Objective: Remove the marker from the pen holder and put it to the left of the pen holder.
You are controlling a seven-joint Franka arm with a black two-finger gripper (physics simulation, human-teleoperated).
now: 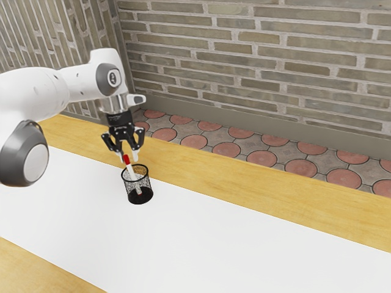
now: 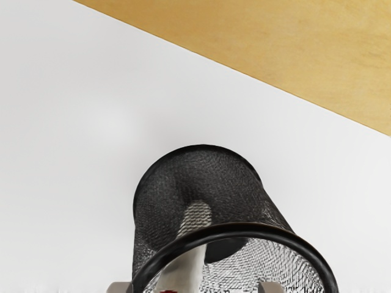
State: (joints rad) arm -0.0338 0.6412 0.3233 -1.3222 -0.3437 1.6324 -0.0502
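Observation:
My gripper [image 1: 129,157] is open just above the pen holder, its fingers pointing down on either side of the marker's red end. The black mesh pen holder [image 1: 138,185] stands upright on the white surface. Inside it leans the white marker [image 1: 131,170], its red tip rising past the rim. From the wrist view, the fingertips of the open gripper [image 2: 195,287] show at the edge, spread apart, near the rim of the pen holder [image 2: 238,228]. The marker [image 2: 186,268] lies between them, nearer one fingertip, with a gap to the other.
A white sheet [image 1: 208,244] covers the middle of the wooden table [image 1: 256,189]. Beyond the table's far edge are a tiled floor [image 1: 227,151] and a brick wall [image 1: 256,55].

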